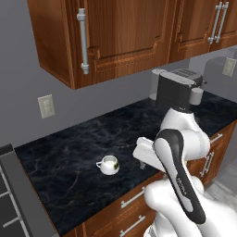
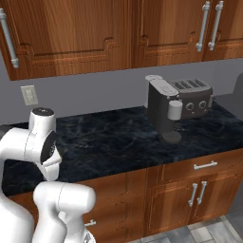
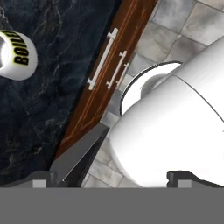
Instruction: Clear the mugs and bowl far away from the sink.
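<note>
Left base view: a wall outlet (image 1: 46, 106) at the left edge; a white rounded mug (image 1: 109, 165) stands upright at centre on the dark marble counter (image 1: 60, 157), near its front edge; a dark coffee machine (image 1: 175, 92) and toaster (image 1: 187, 74) at upper right. Hand view: the same mug at upper left, black lettering on its side; drawer handles (image 3: 105, 59) at centre; the end effector (image 3: 114, 178) at the bottom, fingers spread wide, holding nothing, over the floor tiles (image 3: 175, 26)
</note>
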